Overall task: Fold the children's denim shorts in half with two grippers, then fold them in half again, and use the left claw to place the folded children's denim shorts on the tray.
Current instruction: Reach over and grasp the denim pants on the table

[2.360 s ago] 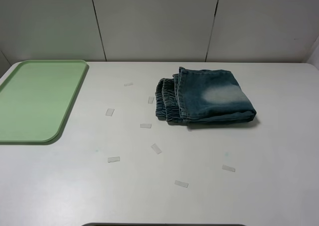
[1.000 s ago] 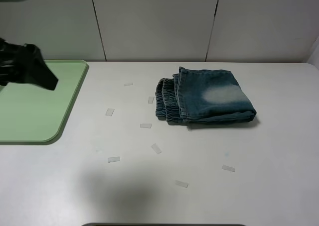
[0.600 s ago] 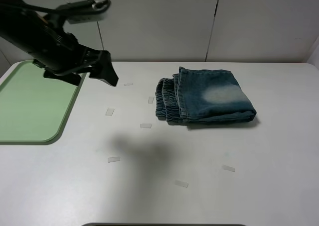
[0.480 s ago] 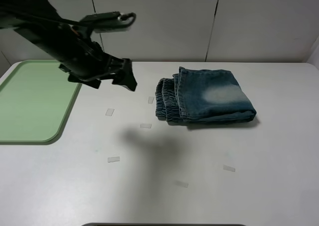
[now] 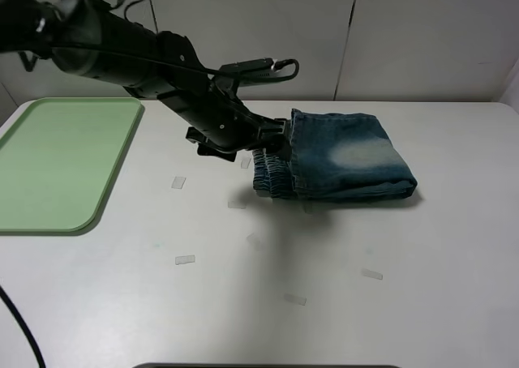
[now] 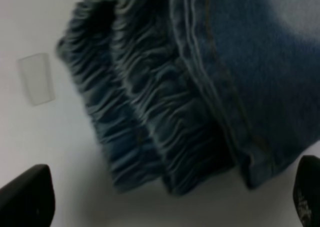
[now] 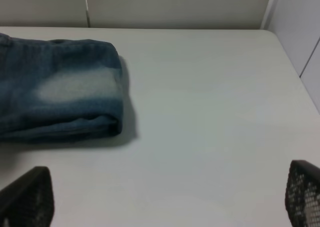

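While only high view shows tray (image 5: 57,165), wrist view shows left pincer (image 6: 166,196) spread above shorts (image 6: 200,87).

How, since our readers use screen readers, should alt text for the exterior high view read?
The black left arm reaches across a white table, its open pincer at the gathered waistband edge of folded denim shorts. A pale-green tray lies at the table's left end, and small clear strips dot the surface.

Folded faded denim shorts (image 5: 349,169) flat, well apart from pale-green tray (image 5: 57,161).
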